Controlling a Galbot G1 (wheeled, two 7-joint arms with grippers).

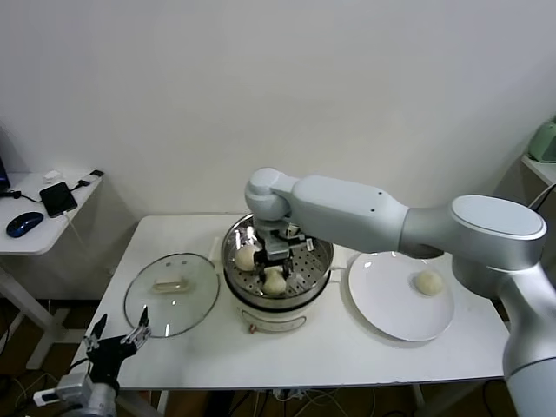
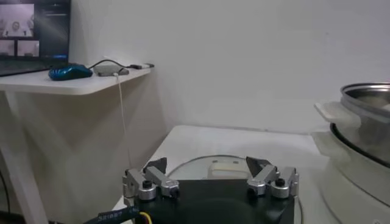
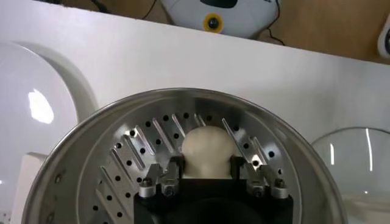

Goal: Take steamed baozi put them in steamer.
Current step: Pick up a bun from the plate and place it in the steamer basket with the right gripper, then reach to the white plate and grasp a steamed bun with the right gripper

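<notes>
Right gripper (image 3: 207,178) inside steamer (image 1: 323,252); fingers (image 3: 172,172) part-open, flanking baozi (image 3: 206,151), dome up on tray; grip unclear. One baozi on plate (image 1: 382,323), right. Left gripper (image 2: 210,179) idle near-left, fingers wide, empty.

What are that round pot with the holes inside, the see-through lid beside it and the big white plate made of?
The round shiny steamer pot looks like polished steel: its perforated tray mirrors light. The flat round lid seems to be glass, since the table shows through it, with a cream handle, probably plastic. The white plate looks glazed ceramic or melamine; its smooth gloss leaves that open.
</notes>
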